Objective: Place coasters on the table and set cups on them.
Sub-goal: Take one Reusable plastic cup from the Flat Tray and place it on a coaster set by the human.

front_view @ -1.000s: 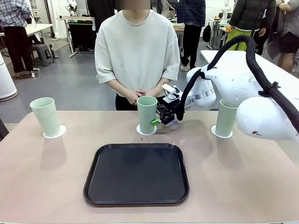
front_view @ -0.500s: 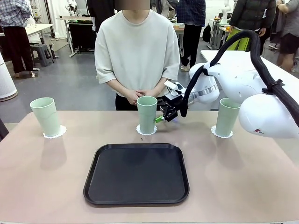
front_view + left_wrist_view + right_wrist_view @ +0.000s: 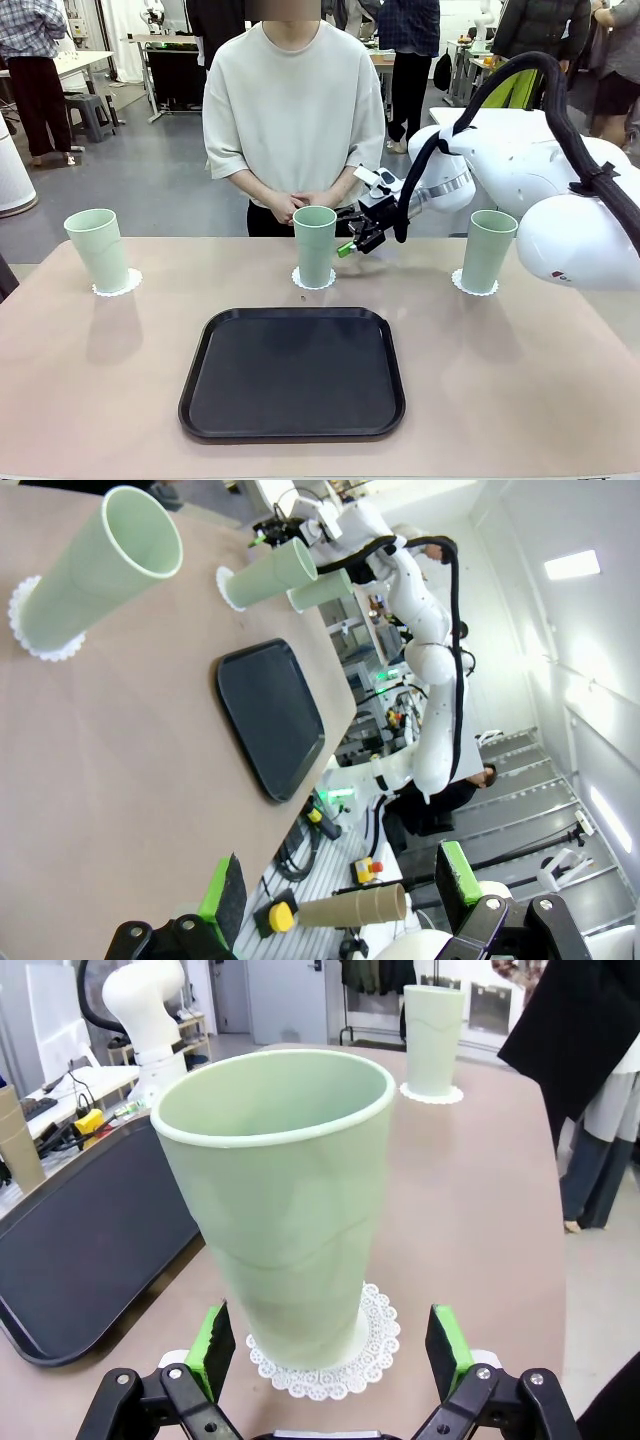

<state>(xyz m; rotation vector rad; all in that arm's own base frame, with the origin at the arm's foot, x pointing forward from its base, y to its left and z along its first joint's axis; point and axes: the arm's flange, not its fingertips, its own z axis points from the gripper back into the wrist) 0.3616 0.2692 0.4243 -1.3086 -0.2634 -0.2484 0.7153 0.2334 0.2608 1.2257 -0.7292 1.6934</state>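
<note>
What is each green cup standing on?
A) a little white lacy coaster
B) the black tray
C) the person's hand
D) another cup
A. The left cup, the middle cup and the right cup each stand upright on their own white coaster on the table, while the black tray has no cup on it.

Three mint cups [image 3: 314,245] stand upright on white scalloped coasters [image 3: 313,279] along the table [image 3: 100,380].

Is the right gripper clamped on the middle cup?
No: the right gripper is open, its pads clear of the middle cup, which stands on its coaster.
</note>
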